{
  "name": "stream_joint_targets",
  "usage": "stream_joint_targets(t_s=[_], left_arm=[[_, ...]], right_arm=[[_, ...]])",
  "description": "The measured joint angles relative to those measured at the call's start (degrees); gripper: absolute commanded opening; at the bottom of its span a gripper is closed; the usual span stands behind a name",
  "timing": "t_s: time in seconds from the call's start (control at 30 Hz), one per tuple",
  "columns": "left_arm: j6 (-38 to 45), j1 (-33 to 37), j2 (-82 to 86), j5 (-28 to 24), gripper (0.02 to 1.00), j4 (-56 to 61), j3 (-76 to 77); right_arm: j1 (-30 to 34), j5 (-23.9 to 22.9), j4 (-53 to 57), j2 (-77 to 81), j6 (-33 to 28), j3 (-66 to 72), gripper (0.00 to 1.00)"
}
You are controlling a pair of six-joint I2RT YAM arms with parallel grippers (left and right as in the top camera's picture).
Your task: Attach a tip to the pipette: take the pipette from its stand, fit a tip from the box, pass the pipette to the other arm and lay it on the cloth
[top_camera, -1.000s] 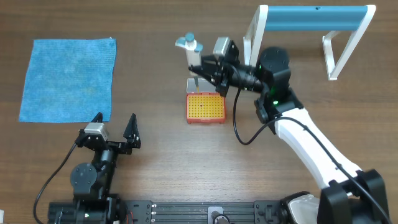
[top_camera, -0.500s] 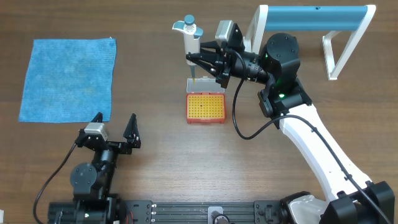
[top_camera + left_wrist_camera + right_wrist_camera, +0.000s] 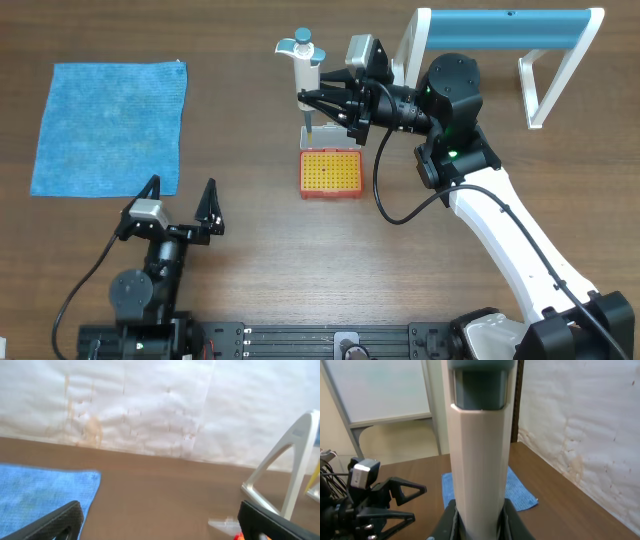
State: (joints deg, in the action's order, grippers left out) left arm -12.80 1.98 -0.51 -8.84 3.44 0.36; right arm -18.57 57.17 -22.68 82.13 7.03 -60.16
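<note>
Top view: the pipette (image 3: 305, 65) is held roughly upright off the table, near the middle of its far edge, with the right gripper (image 3: 308, 103) clamped across its white barrel. The tip box (image 3: 331, 172) is set just toward the front edge from it, the cloth (image 3: 110, 128) is spread by the far left corner, and the stand (image 3: 505, 28) is placed at the far right corner. The left gripper (image 3: 181, 186) is found near the front left, its fingers spread wide on nothing.

The pipette is judged to be light, rigid and smooth-sided, so slipping or twisting under a loose pinch is to be expected. For the handover, hold is best taken on the flat-sided barrel next to the right fingers, well clear of the plunger head and the thin lower end, which is likely to be bent or knocked easily. A tip appears to be seated.
</note>
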Motion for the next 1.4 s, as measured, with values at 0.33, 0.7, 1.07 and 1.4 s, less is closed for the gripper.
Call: stream_joint_targets(t_s=[0.33,0.7,1.07,1.4], left_arm=[[-0.55,0.0,-17.2,-9.53,0.996,2.12,12.26],[-5.68,-0.11,-49.81,-53.33,0.998,24.81,43.89],[-23.45,-0.11,-50.93,-59.89,0.996,26.1,44.04],[-24.2,-0.11,-50.93,-60.26,0.463,26.21,44.04]], right_arm=[[-0.57,2.25,-2.43,0.0,2.25,-0.02,0.075],[-2.99,11.63,-6.05,-0.09,7.1,-0.17,0.08],[-10.88,11.96,-8.9,-0.09,7.34,-0.17,0.075],[-13.33,10.16,-8.81,-0.09,7.37,-0.17,0.075]])
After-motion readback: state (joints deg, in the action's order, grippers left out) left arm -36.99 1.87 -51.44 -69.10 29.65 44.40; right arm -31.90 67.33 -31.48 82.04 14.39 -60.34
